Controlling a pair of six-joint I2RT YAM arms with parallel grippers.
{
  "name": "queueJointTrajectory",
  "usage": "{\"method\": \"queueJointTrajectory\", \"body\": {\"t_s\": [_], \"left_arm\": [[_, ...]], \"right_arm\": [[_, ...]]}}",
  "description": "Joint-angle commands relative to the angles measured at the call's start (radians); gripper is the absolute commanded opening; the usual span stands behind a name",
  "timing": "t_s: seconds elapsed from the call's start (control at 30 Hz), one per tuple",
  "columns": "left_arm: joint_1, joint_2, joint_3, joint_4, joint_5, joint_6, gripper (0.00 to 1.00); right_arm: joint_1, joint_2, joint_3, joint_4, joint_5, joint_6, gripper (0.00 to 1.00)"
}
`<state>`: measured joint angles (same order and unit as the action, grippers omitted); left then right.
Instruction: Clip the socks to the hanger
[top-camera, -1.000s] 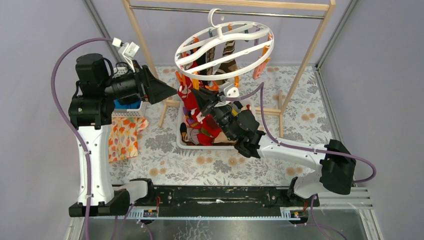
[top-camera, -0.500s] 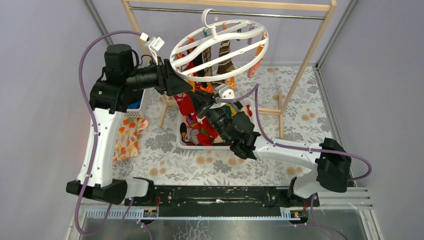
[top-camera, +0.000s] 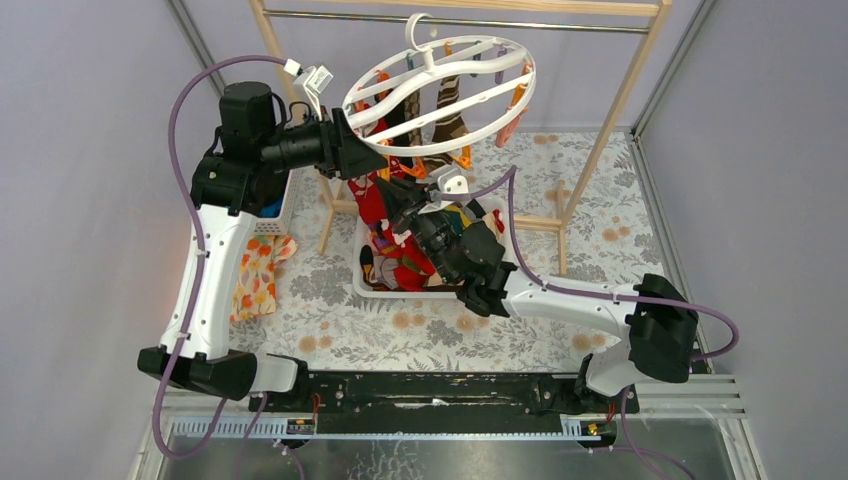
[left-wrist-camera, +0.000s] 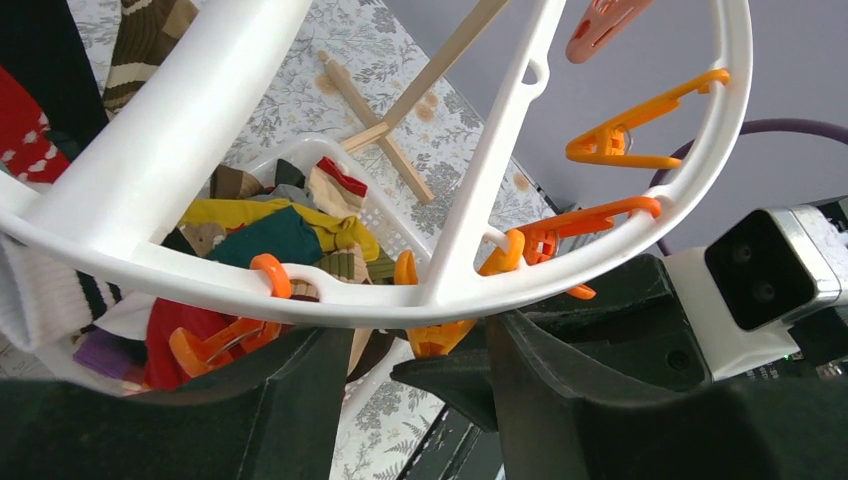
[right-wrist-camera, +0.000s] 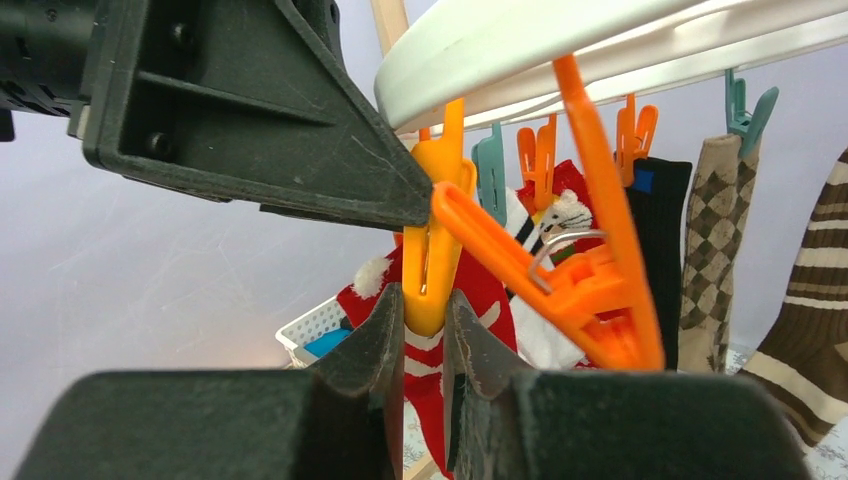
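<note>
The right jaws, all but closed, pinch a red sock (top-camera: 372, 205) up to the lower tip of a yellow clip (right-wrist-camera: 430, 250), which sits between the fingertips (right-wrist-camera: 385, 330). The left jaws stand about half open. They are spread either side of the yellow clip just under the near rim of the hanger (left-wrist-camera: 150, 150), and in the right wrist view one finger's tip meets the clip.

A second ago the left arm (top-camera: 215, 250) hung at the left edge of the ring. It has since swung in to the rim. The hanger, hooked on the metal bar of the wooden rail (top-camera: 620, 100), has shifted slightly to the left. The right arm (top-camera: 560, 295) has barely moved.

Patterned socks (top-camera: 447, 110) dangle from other clips. More lie heaped in the white basket (top-camera: 400, 291) on the floral desk (top-camera: 320, 300).
</note>
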<state>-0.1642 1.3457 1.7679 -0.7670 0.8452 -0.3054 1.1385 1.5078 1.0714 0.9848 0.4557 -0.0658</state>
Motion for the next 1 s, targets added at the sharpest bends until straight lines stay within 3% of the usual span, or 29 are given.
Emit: {"method": "queueJointTrajectory", "body": {"t_s": [0.0, 0.43, 0.6, 0.8, 0.97], "left_arm": [[-0.008, 0.024, -0.005, 0.137, 0.006, -0.046, 0.57], [-0.009, 0.000, -0.073, 0.241, 0.039, -0.110, 0.59], [-0.009, -0.005, -0.121, 0.312, -0.011, -0.143, 0.37], [-0.008, 0.010, -0.125, 0.313, -0.034, -0.145, 0.12], [0.001, 0.006, -0.118, 0.285, -0.050, -0.119, 0.00]], "right_arm": [[0.029, 0.024, 0.049, -0.007, -0.059, 0.011, 0.00], [0.028, 0.049, 0.080, -0.056, -0.069, 0.026, 0.00], [0.029, 0.057, 0.092, -0.096, -0.077, 0.042, 0.02], [0.028, 0.001, 0.033, -0.155, -0.017, 0.043, 0.52], [0.002, -0.100, -0.060, -0.370, -0.023, 0.052, 0.68]]}}
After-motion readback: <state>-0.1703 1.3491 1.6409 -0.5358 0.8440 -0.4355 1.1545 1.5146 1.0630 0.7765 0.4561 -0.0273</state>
